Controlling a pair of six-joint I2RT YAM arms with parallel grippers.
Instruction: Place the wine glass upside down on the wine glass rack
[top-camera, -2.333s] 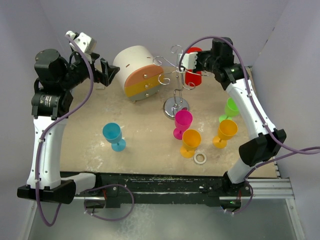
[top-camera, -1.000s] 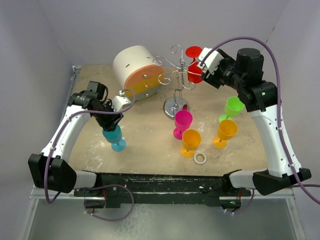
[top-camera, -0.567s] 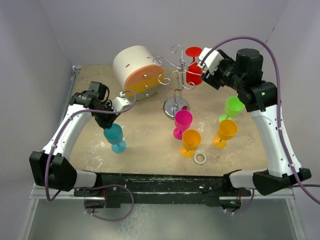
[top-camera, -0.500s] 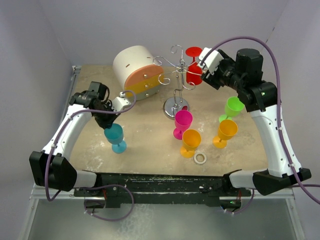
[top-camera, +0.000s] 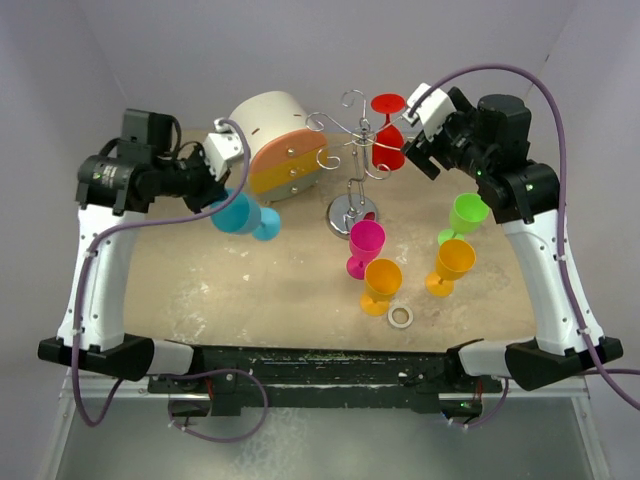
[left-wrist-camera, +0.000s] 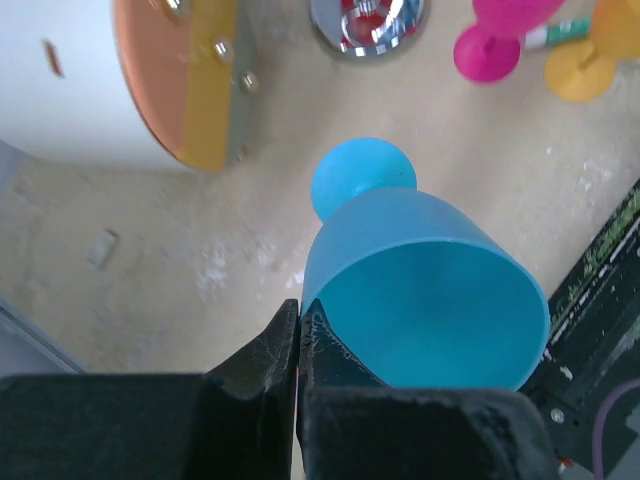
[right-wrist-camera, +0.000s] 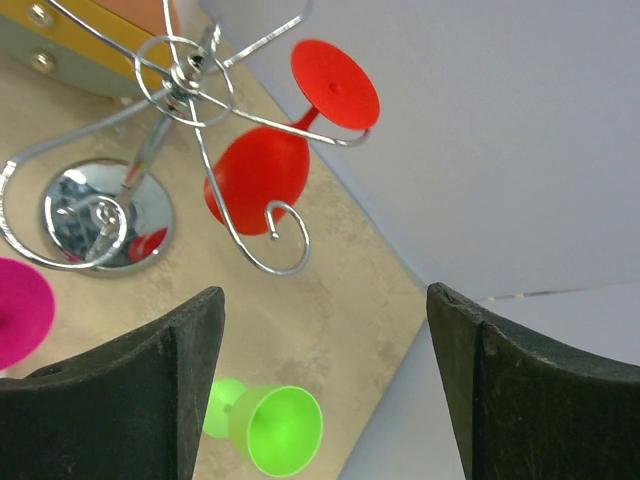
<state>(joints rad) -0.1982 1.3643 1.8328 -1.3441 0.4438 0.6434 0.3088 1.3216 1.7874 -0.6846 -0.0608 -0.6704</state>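
A blue wine glass (top-camera: 240, 215) hangs tilted on its side above the table's left half, with my left gripper (top-camera: 215, 190) shut on its rim. In the left wrist view the jaws (left-wrist-camera: 300, 305) pinch the wall of the blue wine glass (left-wrist-camera: 420, 280), one finger inside the cup. The silver wine glass rack (top-camera: 350, 140) stands at the back centre. A red wine glass (top-camera: 386, 148) hangs upside down on one of its arms. My right gripper (top-camera: 425, 135) stands open just right of it. From the right wrist, the red wine glass (right-wrist-camera: 258, 175) lies beyond the open gripper (right-wrist-camera: 325, 292).
A white-and-orange round drawer box (top-camera: 268, 140) sits left of the rack. Magenta (top-camera: 366, 240), orange (top-camera: 382, 278), orange (top-camera: 454, 258) and green (top-camera: 466, 212) glasses stand right of centre. A small white ring (top-camera: 401, 317) lies near the front edge.
My left gripper shut on the blue glass's rim, lifted it off the table and carried it back and up, tilting it sideways. My right gripper opened wider beside the hanging red glass.
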